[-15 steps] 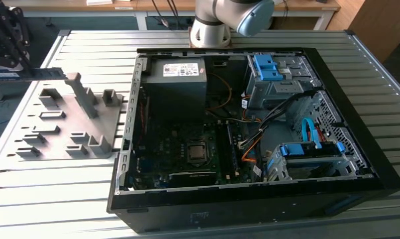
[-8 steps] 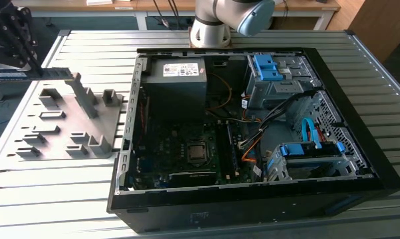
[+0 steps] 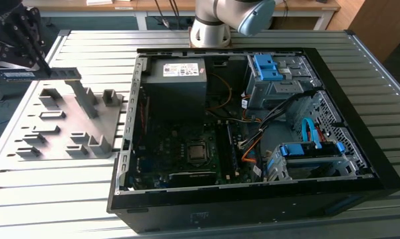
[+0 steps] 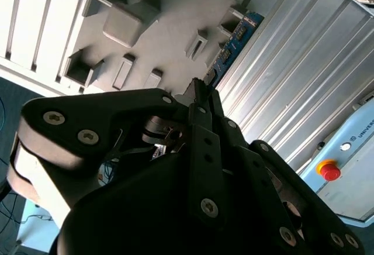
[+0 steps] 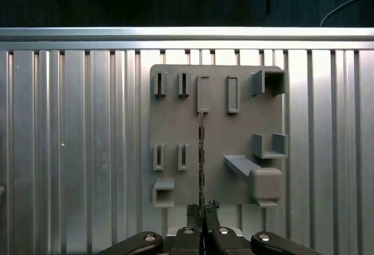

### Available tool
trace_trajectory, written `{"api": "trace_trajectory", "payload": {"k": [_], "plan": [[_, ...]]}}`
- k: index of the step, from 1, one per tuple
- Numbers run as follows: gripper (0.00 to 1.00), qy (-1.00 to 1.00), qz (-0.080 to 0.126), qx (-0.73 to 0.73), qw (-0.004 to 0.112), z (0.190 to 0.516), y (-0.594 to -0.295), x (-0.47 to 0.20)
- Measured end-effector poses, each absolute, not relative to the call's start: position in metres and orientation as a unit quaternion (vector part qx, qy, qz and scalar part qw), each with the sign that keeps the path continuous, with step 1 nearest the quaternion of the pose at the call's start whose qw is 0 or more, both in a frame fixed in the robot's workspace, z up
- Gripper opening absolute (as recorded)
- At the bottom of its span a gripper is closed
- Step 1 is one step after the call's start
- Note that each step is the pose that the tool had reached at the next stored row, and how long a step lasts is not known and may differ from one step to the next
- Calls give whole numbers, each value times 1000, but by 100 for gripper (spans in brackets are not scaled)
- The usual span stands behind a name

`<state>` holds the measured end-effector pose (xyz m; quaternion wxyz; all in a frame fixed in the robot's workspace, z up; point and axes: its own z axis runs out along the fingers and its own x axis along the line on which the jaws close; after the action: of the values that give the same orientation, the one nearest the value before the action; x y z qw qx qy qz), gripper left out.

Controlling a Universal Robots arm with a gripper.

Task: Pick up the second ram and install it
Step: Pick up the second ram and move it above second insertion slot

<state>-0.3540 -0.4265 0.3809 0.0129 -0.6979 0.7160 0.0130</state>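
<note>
— Ridged metal table (image 3: 366, 74) under it all. Where is the second ram (image 3: 60, 73)?
— We see it pinched tight in the jaws, held level over the gray holder plate (image 3: 67, 124), to the exterior view's left of the open computer case (image 3: 220, 201).
— And in the first wrist view?
— We see just its thin edge.

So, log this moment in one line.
gripper shut on thin green-blue ram stick | held over gray plastic holder tray | not yet installed
</note>
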Motion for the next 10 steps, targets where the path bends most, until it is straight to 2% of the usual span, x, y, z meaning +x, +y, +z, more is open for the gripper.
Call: {"api": "trace_trajectory", "payload": {"k": [10], "plan": [[14, 716, 13, -698, 13, 381, -427, -332]]}}
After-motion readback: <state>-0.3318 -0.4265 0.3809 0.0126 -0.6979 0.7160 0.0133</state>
